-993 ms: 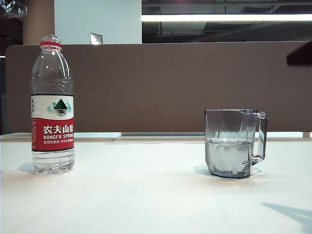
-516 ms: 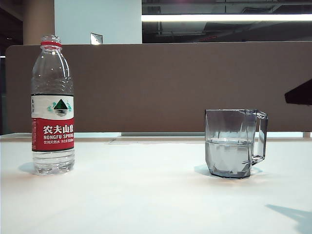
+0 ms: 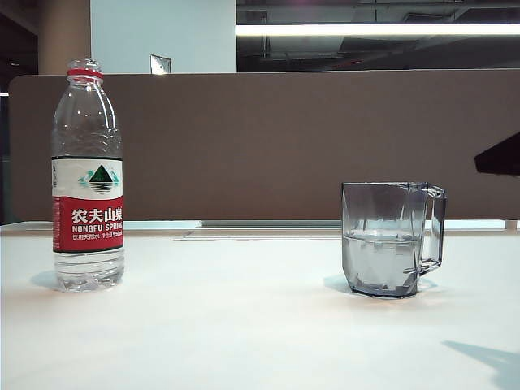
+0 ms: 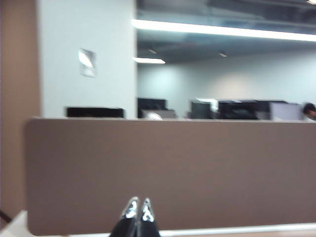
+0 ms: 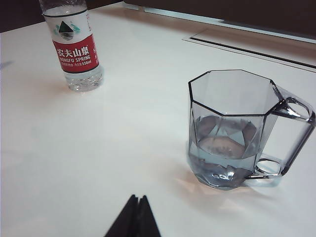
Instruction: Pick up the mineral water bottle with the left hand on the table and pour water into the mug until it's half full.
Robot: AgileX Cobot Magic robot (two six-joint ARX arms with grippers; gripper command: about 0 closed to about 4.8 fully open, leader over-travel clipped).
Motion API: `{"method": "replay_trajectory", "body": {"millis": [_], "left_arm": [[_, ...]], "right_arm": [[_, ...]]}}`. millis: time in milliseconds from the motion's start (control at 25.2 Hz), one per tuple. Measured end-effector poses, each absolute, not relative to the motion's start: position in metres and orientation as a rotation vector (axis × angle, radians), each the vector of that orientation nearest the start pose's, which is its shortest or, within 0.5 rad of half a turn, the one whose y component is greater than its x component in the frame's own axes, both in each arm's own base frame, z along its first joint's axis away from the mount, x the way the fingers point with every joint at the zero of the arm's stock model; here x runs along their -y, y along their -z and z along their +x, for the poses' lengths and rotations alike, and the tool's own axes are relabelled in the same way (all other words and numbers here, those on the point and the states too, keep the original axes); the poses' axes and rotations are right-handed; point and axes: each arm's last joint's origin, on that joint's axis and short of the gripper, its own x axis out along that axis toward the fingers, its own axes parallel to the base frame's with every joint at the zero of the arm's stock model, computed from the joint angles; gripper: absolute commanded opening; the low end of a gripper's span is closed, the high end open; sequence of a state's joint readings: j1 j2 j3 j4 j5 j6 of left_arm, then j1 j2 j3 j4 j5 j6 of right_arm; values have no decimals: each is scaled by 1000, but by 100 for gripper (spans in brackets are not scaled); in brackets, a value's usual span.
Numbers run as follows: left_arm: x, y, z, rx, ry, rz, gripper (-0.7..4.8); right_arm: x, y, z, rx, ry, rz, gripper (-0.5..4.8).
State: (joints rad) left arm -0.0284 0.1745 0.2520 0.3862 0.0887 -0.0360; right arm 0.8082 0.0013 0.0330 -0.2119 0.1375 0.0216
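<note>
The mineral water bottle (image 3: 88, 175) stands upright at the left of the table (image 3: 227, 325), apart from both grippers. The mug (image 3: 390, 240) stands to the right, its handle turned right and water about halfway up. In the right wrist view the bottle (image 5: 74, 44) and the mug (image 5: 232, 128) sit on the white top, and my right gripper (image 5: 138, 199) hovers shut and empty short of the mug. My left gripper (image 4: 138, 205) is shut on nothing and points tilted upward toward the brown partition (image 4: 173, 173). Neither bottle nor mug shows in the left wrist view.
A brown partition (image 3: 268, 146) runs along the table's far edge. A dark shape (image 3: 500, 154) juts in at the right edge of the exterior view, with its shadow (image 3: 487, 357) on the table below. A recessed slot (image 5: 247, 47) lies behind the mug.
A shiny object in the top left corner of the exterior view has gone out of sight. The dark shape at the right edge has dropped lower. Bottle and mug have stayed put.
</note>
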Motion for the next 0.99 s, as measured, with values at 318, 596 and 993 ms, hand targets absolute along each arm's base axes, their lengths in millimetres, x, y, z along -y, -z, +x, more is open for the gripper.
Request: {"method": "replay_trajectory", "body": {"millis": [318, 596, 993], "left_arm": [[-2, -258, 80, 490, 42, 0, -6], [-2, -220, 85, 443, 41, -3, -6], [-3, -179, 97, 155, 36, -25, -6]], "right_arm": [[-65, -154, 68, -171, -667, -63, -5], [-65, -154, 68, -171, -668, -63, -5], [-65, -154, 68, -176, -667, -65, -5]]}}
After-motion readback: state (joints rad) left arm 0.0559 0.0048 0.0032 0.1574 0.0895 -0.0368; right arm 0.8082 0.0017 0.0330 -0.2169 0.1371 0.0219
